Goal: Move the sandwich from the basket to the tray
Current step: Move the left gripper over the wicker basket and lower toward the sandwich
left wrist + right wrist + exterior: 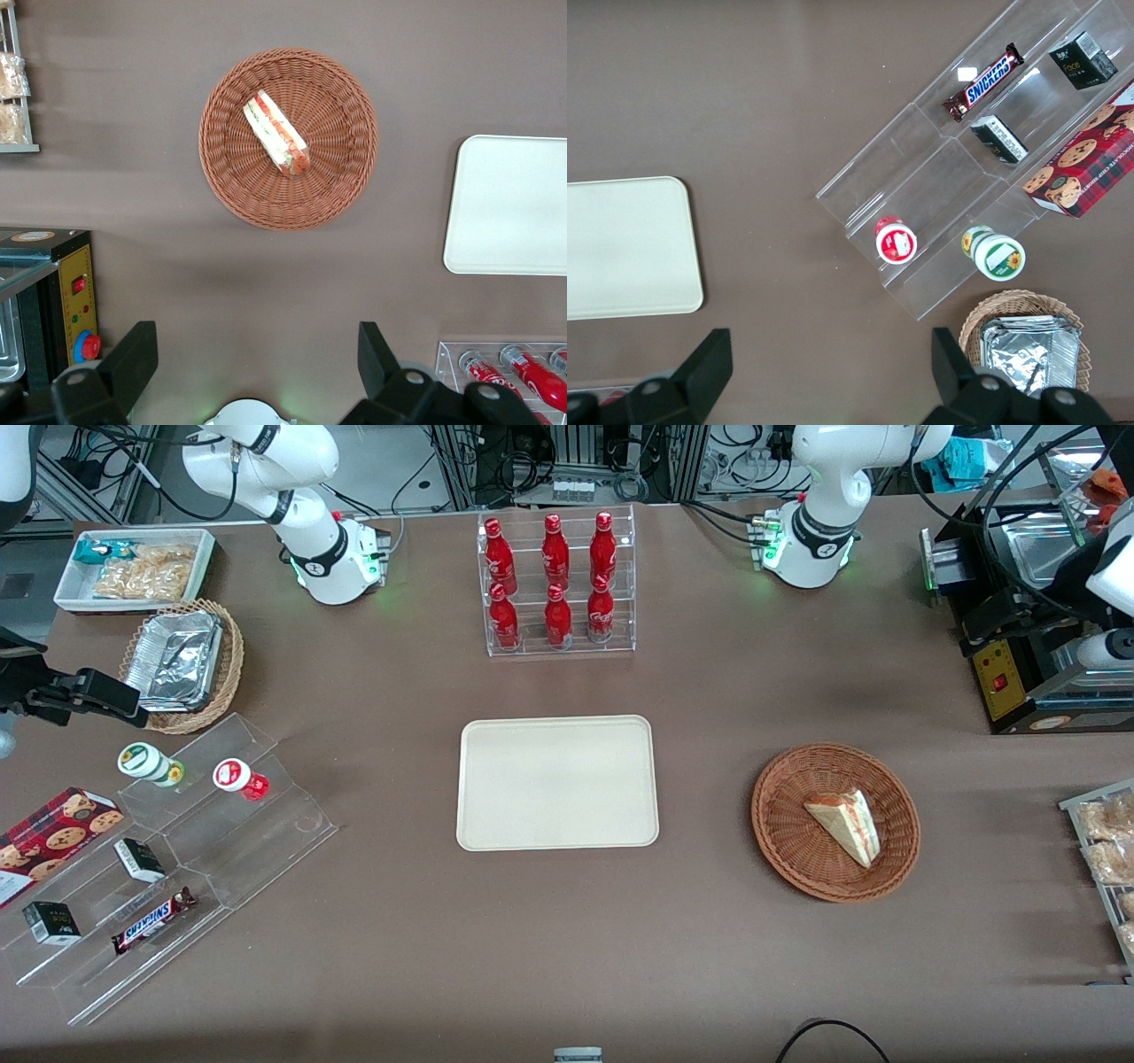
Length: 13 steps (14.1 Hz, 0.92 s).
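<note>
The sandwich (846, 825) is a white-bread wedge with red and pale filling. It lies in the round reddish-brown wicker basket (780, 841) toward the working arm's end of the table. The cream tray (556, 782) lies flat and bare at the table's middle, beside the basket. In the left wrist view my gripper (255, 329) is open and empty. It hangs high above the table between the basket and the arm's own base, farther from the front camera than the basket (221, 177) and sandwich (276, 135). The tray's edge (509, 204) shows there too. The front view partly shows the gripper.
A clear rack of red bottles (556, 584) stands farther from the front camera than the tray. A black and yellow machine (1019, 664) and a snack rack (1107, 850) sit at the working arm's end. A clear stepped display (177, 850), a tan foil-tray basket (182, 664) and a white snack bin (133, 567) sit at the parked arm's end.
</note>
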Each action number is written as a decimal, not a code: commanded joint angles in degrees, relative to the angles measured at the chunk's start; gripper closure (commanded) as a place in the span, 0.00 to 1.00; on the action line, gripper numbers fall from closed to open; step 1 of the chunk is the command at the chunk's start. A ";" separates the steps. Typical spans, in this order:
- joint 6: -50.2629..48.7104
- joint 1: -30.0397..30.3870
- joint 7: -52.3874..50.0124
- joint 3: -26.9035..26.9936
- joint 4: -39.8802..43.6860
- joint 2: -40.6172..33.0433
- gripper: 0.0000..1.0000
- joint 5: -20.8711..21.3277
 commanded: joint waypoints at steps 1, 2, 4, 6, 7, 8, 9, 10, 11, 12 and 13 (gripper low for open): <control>-0.58 0.37 0.28 -0.36 0.38 0.04 0.00 -0.44; -0.50 0.37 0.10 -0.36 0.73 0.21 0.00 -0.44; -0.50 0.46 0.02 -0.36 0.47 0.12 0.00 -0.36; -0.50 0.46 -1.82 -0.36 0.29 1.78 0.00 -0.35; -0.58 0.37 -3.14 -0.36 0.12 3.36 0.00 -0.35; -0.50 0.11 -5.67 -0.45 -0.14 5.38 0.00 -0.18; -0.41 -0.07 -9.79 -0.45 -0.50 7.57 0.00 -0.09; 0.38 -0.16 -14.00 -0.54 -0.93 10.03 0.00 -0.09; 1.78 -0.25 -16.83 -0.54 -0.94 12.67 0.00 0.00; 3.88 -0.42 -19.12 -0.54 -1.03 15.39 0.00 0.08; 5.81 -0.60 -20.54 -0.54 -0.94 18.11 0.00 0.61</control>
